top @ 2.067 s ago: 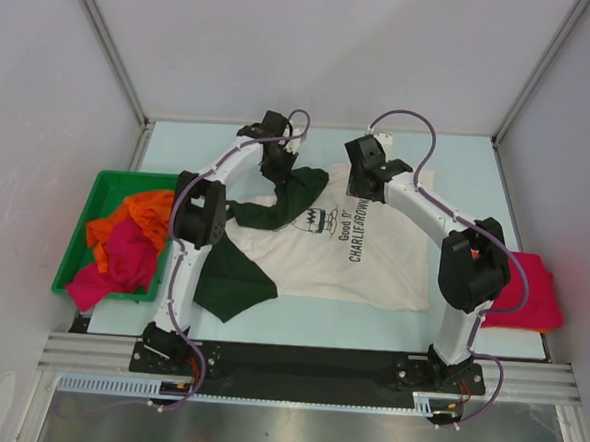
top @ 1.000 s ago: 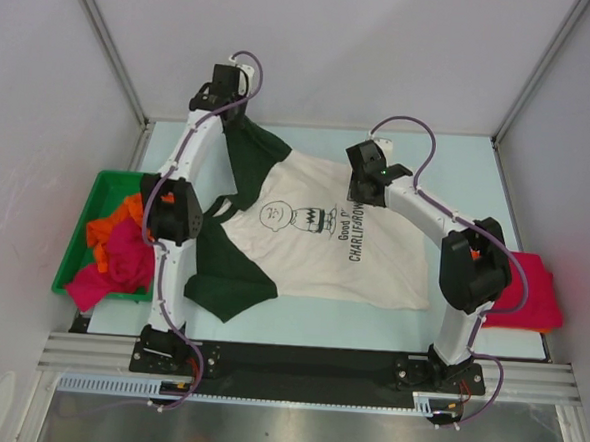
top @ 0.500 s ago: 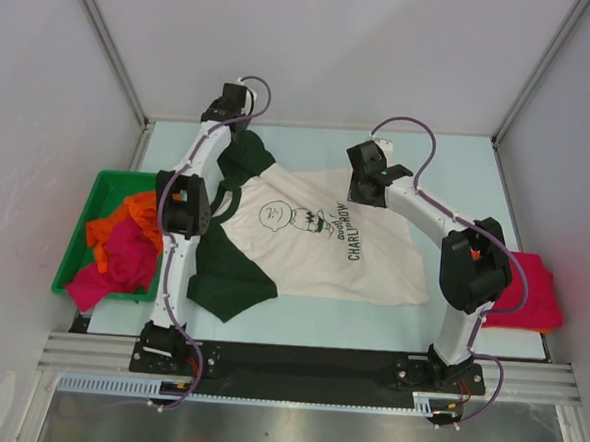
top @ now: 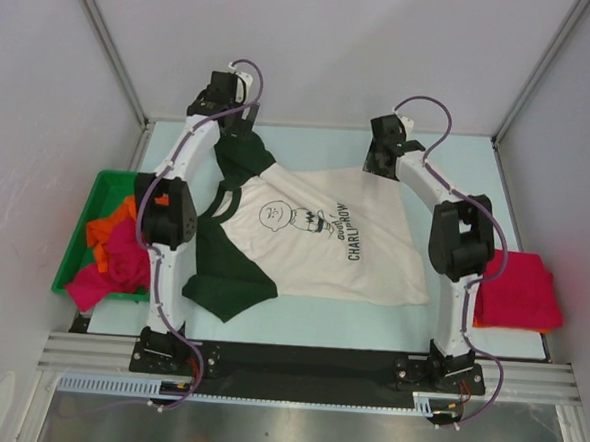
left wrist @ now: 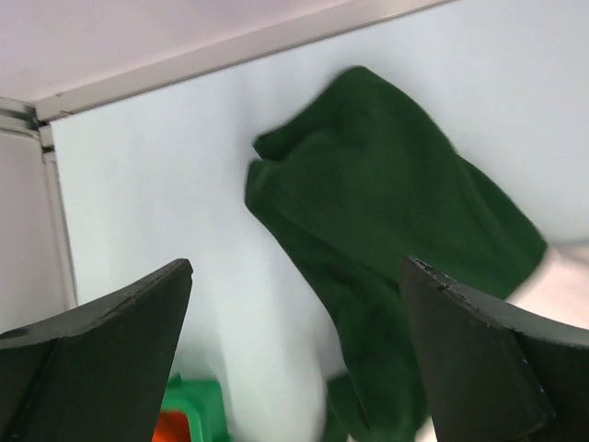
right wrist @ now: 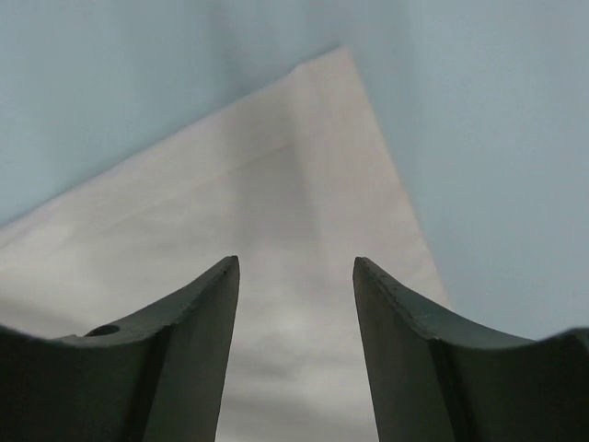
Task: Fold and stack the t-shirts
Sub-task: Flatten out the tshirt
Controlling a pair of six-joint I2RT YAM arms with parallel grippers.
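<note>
**Desk:** What is your left side doing?

**Me:** My left gripper (left wrist: 294,276) hangs with its fingers spread wide and nothing between them. Just below it, toward the right finger, I see the dark green sleeve (left wrist: 386,203) lying bunched on the pale blue table (left wrist: 147,184).

**Desk:** And the rest of that shirt?

**Me:** The cream shirt (top: 324,243) runs from that sleeve back toward the arm bases. It lies print up between my two arms. Its other green sleeve (top: 226,282) lies well behind the left gripper, close to that arm's lower link.

**Desk:** Right side?

**Me:** My right gripper (right wrist: 294,267) also has its fingers apart, and I see nothing pinched in them. Beneath it a corner of the cream shirt lies flat on the table, its tip pointing out past the fingertips.

**Desk:** Where are the others?

**Me:** The green bin (top: 102,176) sits well behind the left gripper and off to its left. An orange shirt (top: 109,225) and a pink shirt (top: 112,265) are heaped in it. A crimson shirt (top: 516,290) lies in a compact block far behind the right gripper, at the table's right edge beside that arm.
</note>
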